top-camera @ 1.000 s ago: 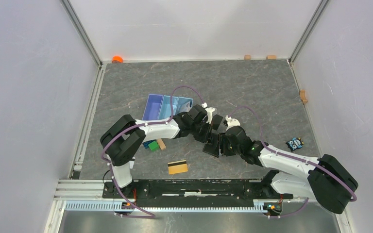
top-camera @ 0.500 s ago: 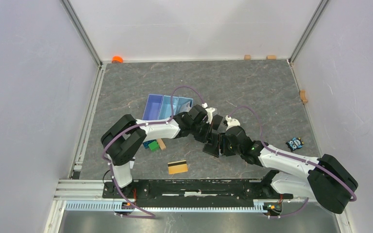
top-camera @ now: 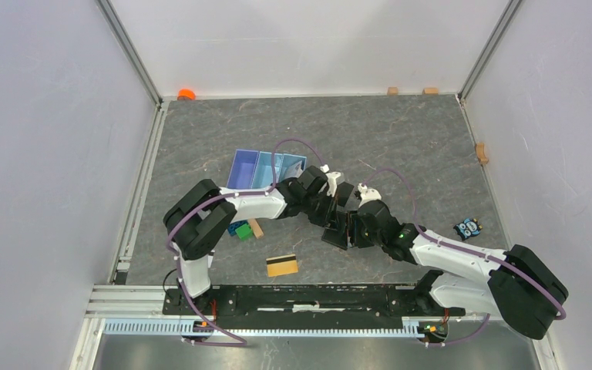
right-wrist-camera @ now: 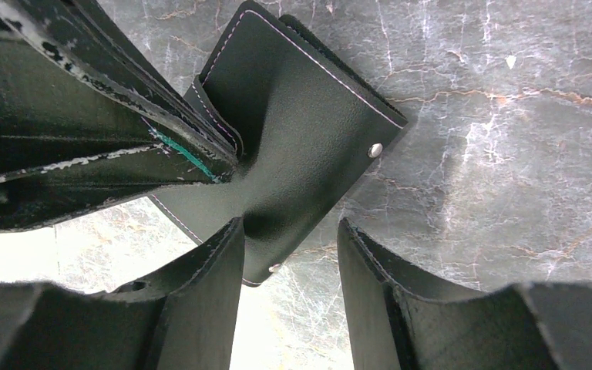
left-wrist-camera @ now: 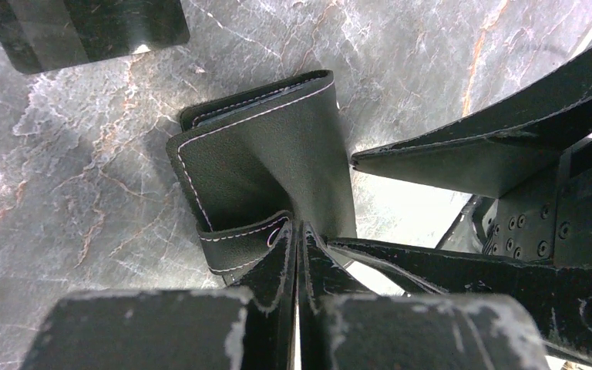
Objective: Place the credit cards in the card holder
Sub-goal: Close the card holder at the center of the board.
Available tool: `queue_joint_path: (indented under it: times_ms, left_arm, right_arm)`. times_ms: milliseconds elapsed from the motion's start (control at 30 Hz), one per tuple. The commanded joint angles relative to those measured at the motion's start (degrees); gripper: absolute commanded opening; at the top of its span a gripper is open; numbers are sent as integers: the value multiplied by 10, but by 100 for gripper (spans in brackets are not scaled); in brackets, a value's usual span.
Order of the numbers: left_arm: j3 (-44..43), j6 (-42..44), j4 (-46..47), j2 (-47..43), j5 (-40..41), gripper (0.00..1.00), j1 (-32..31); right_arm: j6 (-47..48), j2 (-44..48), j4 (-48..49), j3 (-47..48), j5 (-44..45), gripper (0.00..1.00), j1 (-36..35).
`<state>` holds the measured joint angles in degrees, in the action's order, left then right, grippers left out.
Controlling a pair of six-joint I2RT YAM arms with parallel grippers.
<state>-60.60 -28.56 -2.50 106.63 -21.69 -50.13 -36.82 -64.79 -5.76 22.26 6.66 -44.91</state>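
The black card holder (left-wrist-camera: 262, 146) lies on the grey table, its flap lifted. My left gripper (left-wrist-camera: 299, 231) is shut on the edge of that flap. In the right wrist view the holder (right-wrist-camera: 301, 116) shows its snap stud. My right gripper (right-wrist-camera: 289, 247) is open just above it, with its left finger against the holder's near edge. In the top view both grippers meet over the holder (top-camera: 334, 236). A gold card with a dark stripe (top-camera: 282, 265) lies near the front edge. A black card (left-wrist-camera: 85, 27) lies beside the holder. No white card is in view.
A light blue three-compartment tray (top-camera: 266, 171) stands behind the left arm. Green and blue bricks (top-camera: 239, 230) and a tan wooden block (top-camera: 257, 228) lie to its front left. A small patterned object (top-camera: 468, 228) lies at the right. White walls enclose the table.
The left arm's elbow has shifted slightly. The grippers and the card holder have stayed where they were.
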Motion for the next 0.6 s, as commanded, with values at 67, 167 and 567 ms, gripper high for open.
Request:
queue_joint_path:
  times_ms: [67,167,567]
  left_arm:
    - [16,-17,30,26,-25,2,23]
    - [21,-25,52,36,-46,2,30]
    - [44,-39,76,67,-77,2,63]
  right_arm:
    - [-3,-1,3,-2,9,53,1]
    - [-2,0,-3,-1,11,53,1]
    - [-5,9,-20,8,14,53,1]
